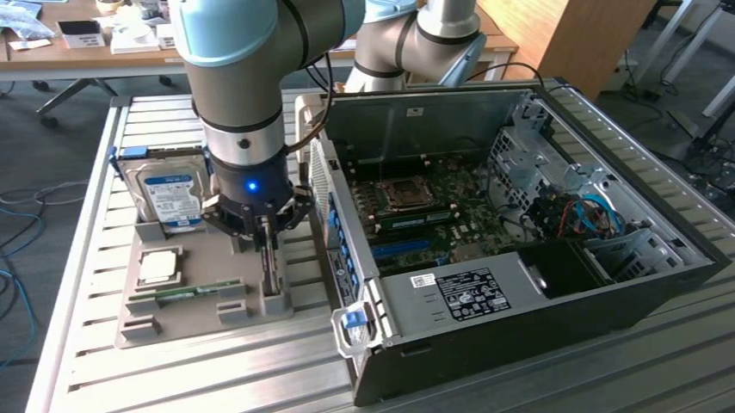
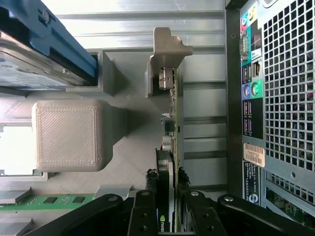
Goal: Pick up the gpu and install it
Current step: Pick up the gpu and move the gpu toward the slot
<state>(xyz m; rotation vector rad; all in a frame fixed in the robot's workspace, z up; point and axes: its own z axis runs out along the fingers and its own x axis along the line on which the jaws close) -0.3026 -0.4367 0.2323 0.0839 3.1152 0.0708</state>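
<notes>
Gripping the gpu (image 2: 173,132) is the step in hand. In the wrist view the claw (image 2: 168,177) straddles the card's upper edge. One dark pad lies against each face, so it looks narrowed onto the card rather than standing wide.

The card stands on edge in the grey printed holder (image 1: 184,314) and does not look lifted yet. Its silvery bracket end sits in the holder's far post (image 2: 170,54). In the exterior view the arm hangs straight down over this spot, the claw (image 1: 268,234) low over the card's slot.

Around it in that view:
- a green memory stick (image 1: 184,293) lies in the holder at about 8 o'clock from the claw;
- a square processor (image 1: 158,267) lies at 9 o'clock;
- a blue-labelled hard drive (image 1: 168,194) stands at 11 o'clock.

None of these touches the claw. The holder rests on the slatted tabletop (image 1: 172,379).

At 3 o'clock, just beside the holder, the open computer case (image 1: 643,258) lies on its side. Its motherboard (image 1: 442,211) is exposed, with blue expansion slots (image 1: 402,250) near the edge facing the holder. The wrist view shows the case's port panel (image 2: 247,98) alongside the card.

As a judgement, getting the card out calls for a firm, square hold and a straight pull along the holder's slots. A tilt could jam the bracket in the post or let the thin board slip between the pads.
</notes>
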